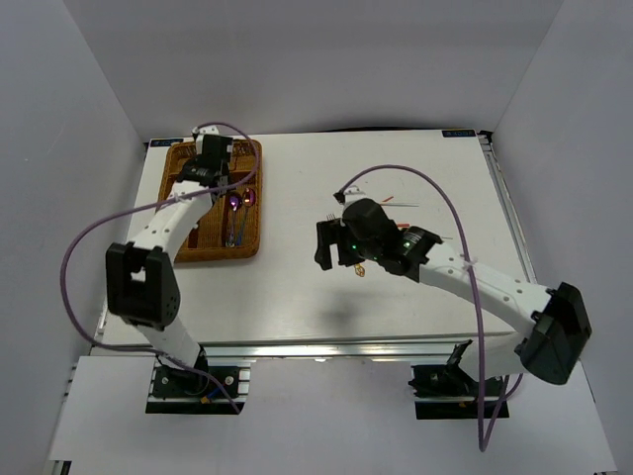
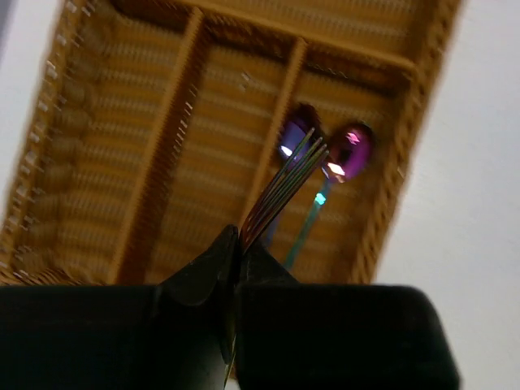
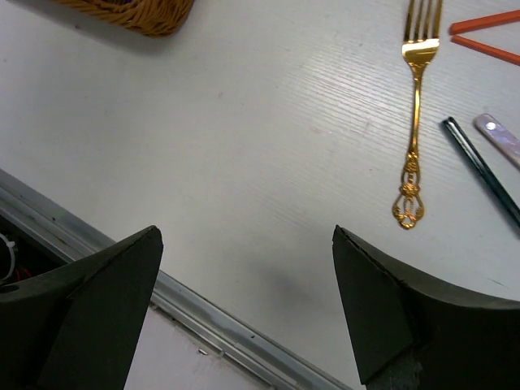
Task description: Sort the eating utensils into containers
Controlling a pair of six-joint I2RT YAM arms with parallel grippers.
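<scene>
Left claw pinches a slim rainbow fork above the wicker tray. My right claw gapes wide; the gold fork, upper right, looks stiff, light, slippery: I'd grip mid-handle.

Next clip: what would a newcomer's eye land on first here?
The left gripper, shut on an iridescent fork, hangs over the wicker tray, where two purple spoons lie in one long slot. The right gripper hangs open above the white table, a gold fork lying beyond it.
</scene>
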